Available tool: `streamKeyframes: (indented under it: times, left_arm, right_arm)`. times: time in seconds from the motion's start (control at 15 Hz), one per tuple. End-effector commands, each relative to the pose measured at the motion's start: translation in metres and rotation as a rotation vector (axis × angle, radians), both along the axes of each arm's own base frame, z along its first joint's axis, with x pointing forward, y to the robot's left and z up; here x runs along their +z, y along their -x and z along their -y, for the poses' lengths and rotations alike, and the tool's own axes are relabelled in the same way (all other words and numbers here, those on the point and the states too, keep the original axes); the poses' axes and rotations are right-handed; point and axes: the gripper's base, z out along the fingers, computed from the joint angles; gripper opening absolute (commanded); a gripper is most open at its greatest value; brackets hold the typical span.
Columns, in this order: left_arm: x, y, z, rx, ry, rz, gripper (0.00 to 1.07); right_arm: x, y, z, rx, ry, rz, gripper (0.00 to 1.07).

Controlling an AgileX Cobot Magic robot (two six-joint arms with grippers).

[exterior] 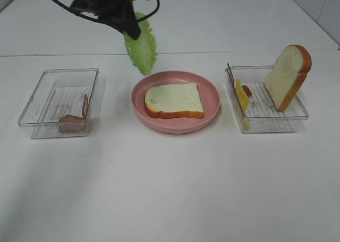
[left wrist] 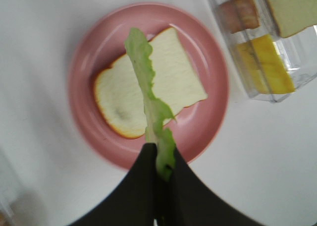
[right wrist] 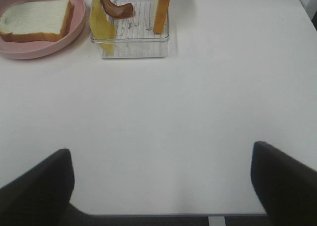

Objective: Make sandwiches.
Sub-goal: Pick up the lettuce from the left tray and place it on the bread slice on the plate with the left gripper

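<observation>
A white bread slice with orange-brown crust lies flat on a pink plate at the table's middle. My left gripper is shut on a green lettuce leaf and holds it hanging in the air above the plate's far left rim. In the left wrist view the lettuce hangs from the left gripper over the bread and plate. My right gripper is open and empty near the table's front edge, out of the high view.
A clear tray on the right holds an upright bread slice, yellow cheese and a bacon strip. A clear tray on the left holds brown bacon strips.
</observation>
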Motion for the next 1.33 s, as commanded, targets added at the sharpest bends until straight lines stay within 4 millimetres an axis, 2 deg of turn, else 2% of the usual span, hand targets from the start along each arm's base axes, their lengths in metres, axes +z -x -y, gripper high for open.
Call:
streamKeyframes:
  times: [0.07,0.33,0.53,0.6,0.8,0.87,1.13,1.33]
  left_arm:
    - [-0.014,-0.002,0.026,-0.054,0.069,-0.004,0.0]
    - [-0.051,-0.014,0.064,-0.099,0.17,-0.066,0.0]
    - [-0.065,-0.019,0.077,-0.114,0.247,-0.107,0.0]
    - [-0.08,-0.021,0.081,-0.127,0.255,-0.153,0.0]
    - [-0.096,-0.022,0.08,-0.127,0.218,-0.175,0.0]
    - [-0.102,-0.023,0.076,-0.132,0.154,-0.167,0.0]
    - [-0.11,-0.026,0.064,-0.126,0.0,-0.137,0.0]
    - [-0.111,-0.03,0.061,-0.115,-0.03,-0.098,0.0]
  right_arm:
    - [-0.001,0.004,0.0,-0.001,0.005,0.03,0.94]
    - [-0.001,0.004,0.0,-0.001,0.005,0.03,0.94]
    - [-0.001,0.004,0.0,-0.001,0.005,0.03,0.94]
    - [-0.001,0.004,0.0,-0.001,0.005,0.03,0.94]
    - [-0.001,0.004,0.0,-0.001,0.005,0.03,0.94]
    - [-0.001,0.004,0.0,-0.001,0.005,0.03,0.94]
    - [-0.001,0.004,0.0,-0.001,0.005,0.03,0.94]
    - [-0.001,0.004,0.0,-0.001,0.005,0.03,0.94]
